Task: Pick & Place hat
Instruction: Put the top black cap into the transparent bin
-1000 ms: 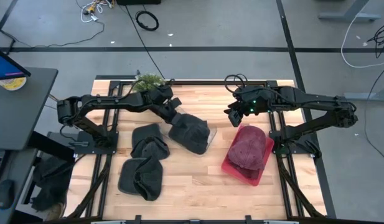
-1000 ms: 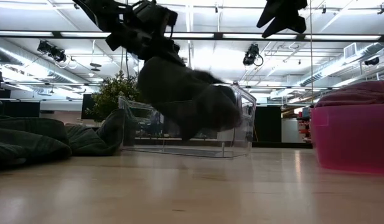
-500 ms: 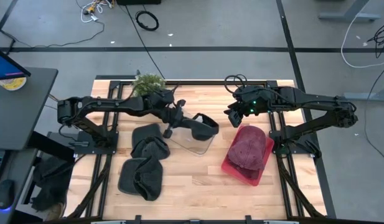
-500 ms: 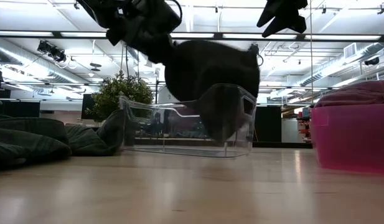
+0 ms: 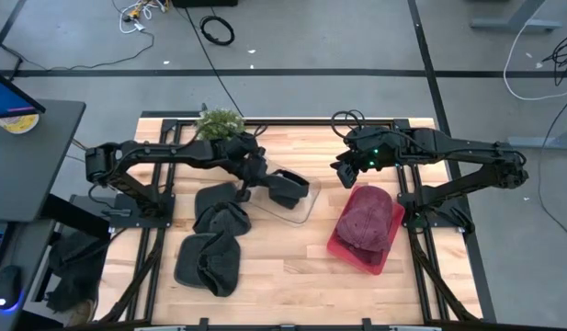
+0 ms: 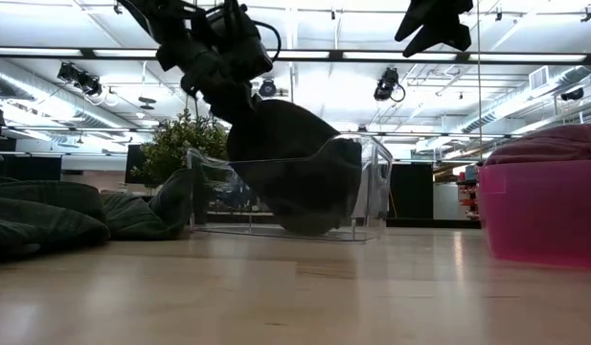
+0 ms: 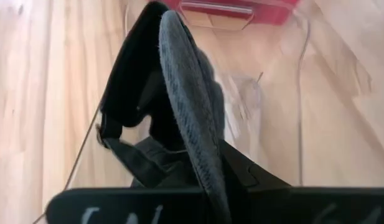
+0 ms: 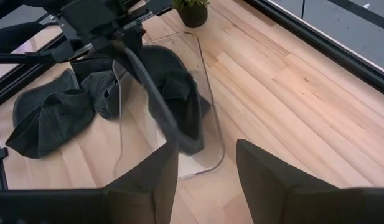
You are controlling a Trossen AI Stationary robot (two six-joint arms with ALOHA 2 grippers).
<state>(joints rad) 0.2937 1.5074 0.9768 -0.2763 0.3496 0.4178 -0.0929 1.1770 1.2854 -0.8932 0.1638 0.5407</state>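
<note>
My left gripper (image 5: 254, 173) is shut on a dark grey hat (image 5: 288, 187), which hangs inside the clear plastic bin (image 5: 306, 210) at mid-table. In the low view the hat (image 6: 295, 177) fills the bin (image 6: 372, 182), and its lowest part is down near the bin's floor. My right gripper (image 5: 344, 175) hovers open above the far corner of the red bin (image 5: 357, 257), touching nothing. That bin holds a maroon hat (image 5: 368, 216). My left gripper pinches the hat's thick grey edge (image 7: 204, 165) between its two fingers, slanting down from the table's left. The edge runs on away from the fingers. The hat hangs below the hold, inside the clear bin (image 7: 300, 93). I cannot tell whether it touches the floor.
Two more dark grey hats (image 5: 221, 210) (image 5: 209, 262) lie on the table's left half, near the clear bin. A small potted plant (image 5: 219, 121) stands at the far edge. Bare wood stretches along the near edge and between the two bins.
My left gripper has swung the hat toward the table's right, so that it lifted and flared out above the clear bin. It has then brought the hat down, and the hat now hangs inside the bin walls. The right arm has kept still.
</note>
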